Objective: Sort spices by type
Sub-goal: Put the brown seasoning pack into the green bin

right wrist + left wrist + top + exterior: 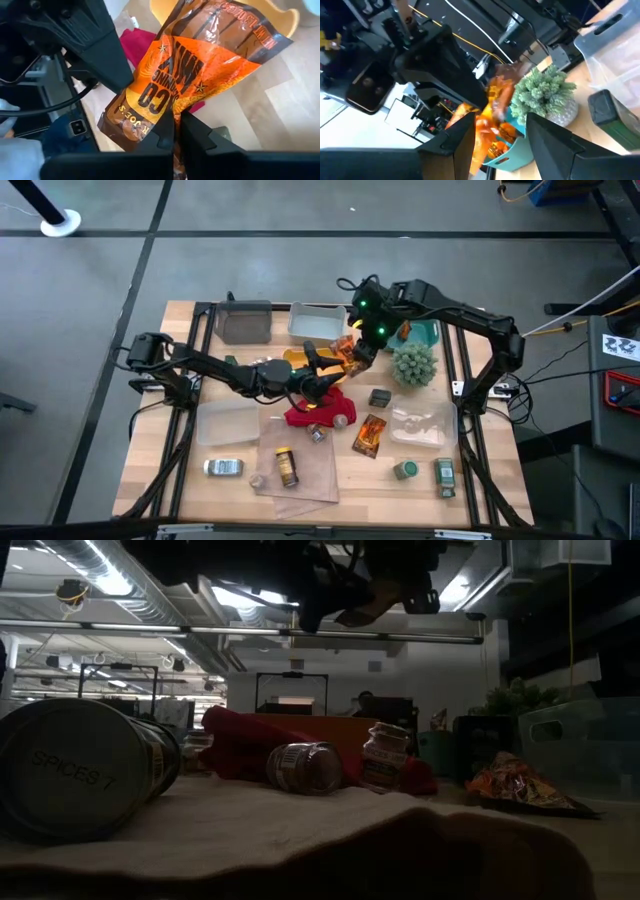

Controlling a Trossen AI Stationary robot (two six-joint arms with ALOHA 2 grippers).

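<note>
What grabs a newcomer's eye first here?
The bright orange-brown foil sachet, pinched at its edge by the right gripper, hangs above the middle of the table just in front of the left gripper, whose fingers stand apart. Next is the crumpled red cloth under both grippers, with the fuzzy green plant just to its right. Jars, tins and a second sachet lie scattered along the table's near side.

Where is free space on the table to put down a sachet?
Bare wood lies between the brown bottle and the green-lidded jar, below the lying sachet. The middle, around the red cloth and fuzzy plant, is crowded.
</note>
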